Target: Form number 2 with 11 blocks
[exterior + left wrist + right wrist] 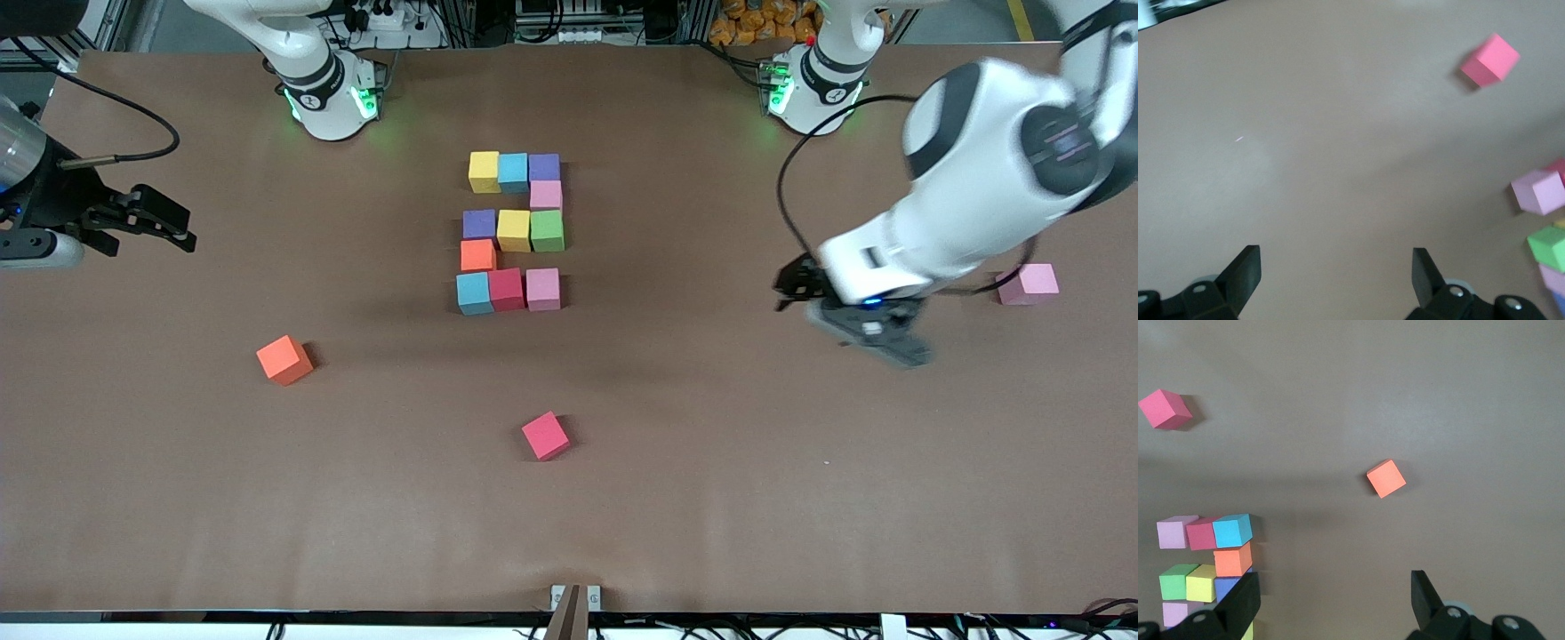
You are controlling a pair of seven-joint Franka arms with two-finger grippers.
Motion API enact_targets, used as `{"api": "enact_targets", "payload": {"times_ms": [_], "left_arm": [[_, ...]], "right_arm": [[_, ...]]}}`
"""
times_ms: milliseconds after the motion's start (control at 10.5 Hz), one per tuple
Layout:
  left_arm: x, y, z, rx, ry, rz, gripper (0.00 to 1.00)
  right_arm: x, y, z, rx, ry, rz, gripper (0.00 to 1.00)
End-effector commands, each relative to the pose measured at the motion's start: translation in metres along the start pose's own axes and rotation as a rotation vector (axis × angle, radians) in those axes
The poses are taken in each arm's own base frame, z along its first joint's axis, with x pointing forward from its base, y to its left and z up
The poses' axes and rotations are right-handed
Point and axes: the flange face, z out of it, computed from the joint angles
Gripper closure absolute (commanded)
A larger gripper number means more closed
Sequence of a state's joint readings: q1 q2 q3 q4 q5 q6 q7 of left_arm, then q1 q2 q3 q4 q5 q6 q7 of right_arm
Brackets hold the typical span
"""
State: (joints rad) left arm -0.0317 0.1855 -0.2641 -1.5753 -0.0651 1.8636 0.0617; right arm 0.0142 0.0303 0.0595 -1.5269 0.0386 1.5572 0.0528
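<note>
On the counter (711, 498), mid-width: the number 2 (514, 233), eleven blocks counted, three wide and five tall; all rows filled, cubes touching or nearly so.
Spare blocks: orange cube (284, 359) toward the right arm's end; red cube (545, 436) nearer the front camera than the digit; pink cube (1029, 284) toward the left arm's end.
Left end effector (861, 322): over bare counter between the digit and the pink cube, fingers wide, holding nothing.
Right end effector (147, 224): over the counter's edge at its own end, fingers wide, empty; arm waits.
Step, judged: placing complete. Next move calls only for clearing the arms, perhaps squaring loose cubes.
</note>
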Motion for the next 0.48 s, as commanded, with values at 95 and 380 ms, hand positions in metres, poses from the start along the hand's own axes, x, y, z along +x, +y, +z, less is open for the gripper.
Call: {"api": "enact_targets", "payload": {"times_ms": [95, 380], "left_arm": [[-0.036, -0.053, -0.061, 0.033, 0.042, -0.19, 0.0], [-0.07, -0.09, -0.112, 0.06, 0.058, -0.284, 0.0]], "right_arm": [[-0.01, -0.002, -0.001, -0.017, 0.022, 0.0, 0.0], [-0.009, -0.001, -0.002, -0.015, 0.025, 0.001, 0.0]]}}
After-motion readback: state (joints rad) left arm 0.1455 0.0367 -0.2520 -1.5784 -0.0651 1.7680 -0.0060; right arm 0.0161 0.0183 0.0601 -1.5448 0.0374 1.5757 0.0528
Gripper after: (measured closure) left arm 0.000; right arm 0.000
